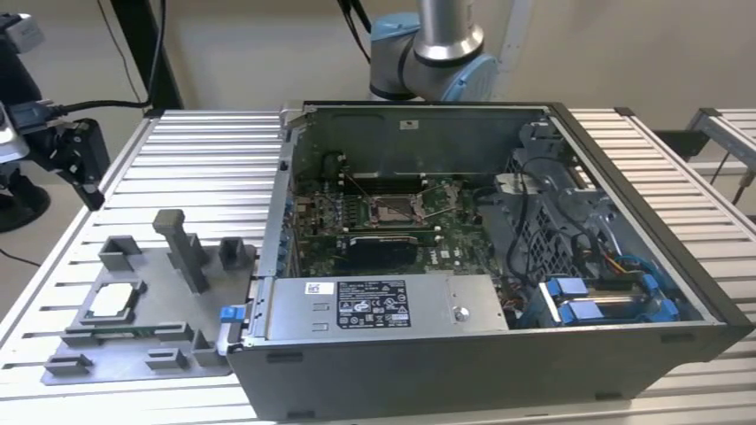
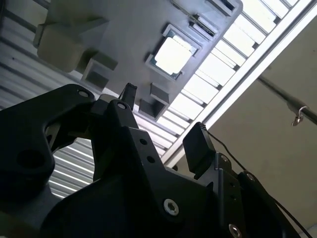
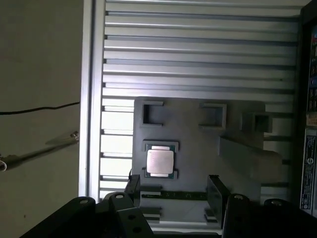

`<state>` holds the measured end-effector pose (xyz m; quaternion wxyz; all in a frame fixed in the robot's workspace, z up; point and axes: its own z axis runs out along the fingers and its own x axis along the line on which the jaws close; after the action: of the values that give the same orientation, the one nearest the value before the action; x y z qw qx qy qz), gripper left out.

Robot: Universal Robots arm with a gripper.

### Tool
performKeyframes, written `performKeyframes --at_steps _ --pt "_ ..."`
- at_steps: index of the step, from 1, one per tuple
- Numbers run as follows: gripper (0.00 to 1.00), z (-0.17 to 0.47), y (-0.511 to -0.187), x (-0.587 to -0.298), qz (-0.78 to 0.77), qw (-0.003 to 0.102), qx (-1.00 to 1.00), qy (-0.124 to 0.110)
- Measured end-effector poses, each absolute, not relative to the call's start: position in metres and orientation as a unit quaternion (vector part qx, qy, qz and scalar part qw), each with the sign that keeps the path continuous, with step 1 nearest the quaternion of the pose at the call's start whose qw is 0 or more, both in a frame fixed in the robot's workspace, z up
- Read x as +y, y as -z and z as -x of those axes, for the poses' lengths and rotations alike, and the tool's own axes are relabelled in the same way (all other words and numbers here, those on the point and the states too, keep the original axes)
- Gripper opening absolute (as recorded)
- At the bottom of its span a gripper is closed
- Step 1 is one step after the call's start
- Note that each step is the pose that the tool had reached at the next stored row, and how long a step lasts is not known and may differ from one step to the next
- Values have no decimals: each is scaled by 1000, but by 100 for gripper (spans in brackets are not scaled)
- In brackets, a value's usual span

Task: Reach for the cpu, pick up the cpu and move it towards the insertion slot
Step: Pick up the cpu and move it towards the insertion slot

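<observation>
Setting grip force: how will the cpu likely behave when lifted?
The cpu looks thin, flat and square: probably stiff, light, unlikely to roll. Its bright metal face may be slippery. It sits framed by raised edges of the grey fixture, so a sideways push would likely be blocked.

Exterior view: the arm point(image 1: 449, 27) leaves my picture at its top edge; the insertion slot point(image 1: 396, 208) is too small for me to make out its lever. Second wrist view: glare bleaches the cpu point(image 2: 172, 54) to a plain white square, and the black body behind the jaws hides much of the bench point(image 2: 218, 67). First wrist view: the computer case point(image 3: 308, 99) is cut by the edge.
</observation>
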<state>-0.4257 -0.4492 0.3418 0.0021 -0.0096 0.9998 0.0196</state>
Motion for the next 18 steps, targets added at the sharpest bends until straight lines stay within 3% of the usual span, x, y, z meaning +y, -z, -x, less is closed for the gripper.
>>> performKeyframes --at_steps 18 --pt "100 427 -337 -452 10 2 1000 -20"
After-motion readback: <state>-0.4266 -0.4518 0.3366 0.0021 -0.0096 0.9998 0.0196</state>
